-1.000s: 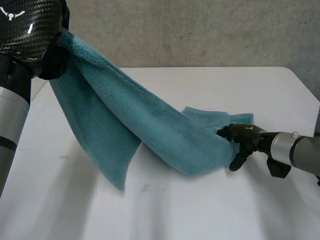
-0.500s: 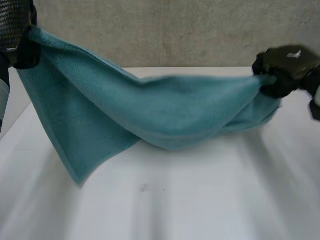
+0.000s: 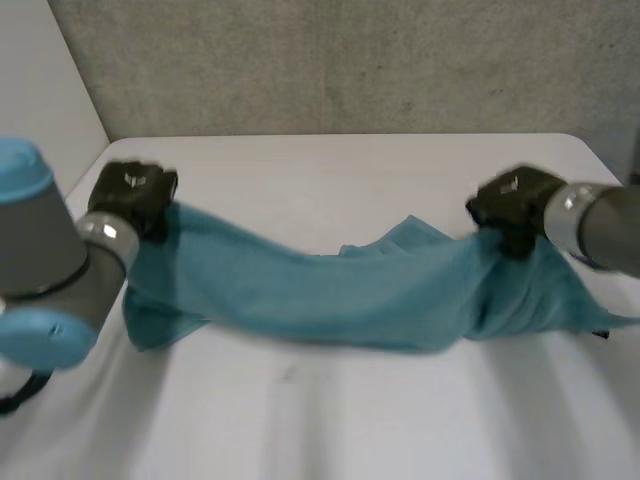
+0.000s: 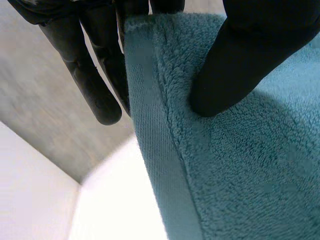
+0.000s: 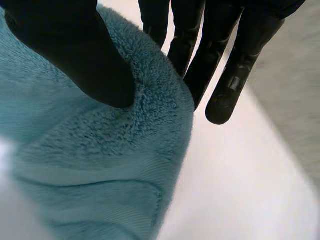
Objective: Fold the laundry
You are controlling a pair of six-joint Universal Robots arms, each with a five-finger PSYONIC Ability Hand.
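Clamped thumb-to-fingers on both ends of the teal towel (image 3: 330, 295): left robot hand (image 3: 130, 195) near the left edge of the surface (image 3: 330, 420), right robot hand (image 3: 510, 205) near the right. Sagging low over the middle. Best pulled taut and level, then laid flat.

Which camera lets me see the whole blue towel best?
The head view. It shows the teal towel stretched out over the white table between the left hand and the right hand. Each wrist view gives a close look at the bit its hand pinches.
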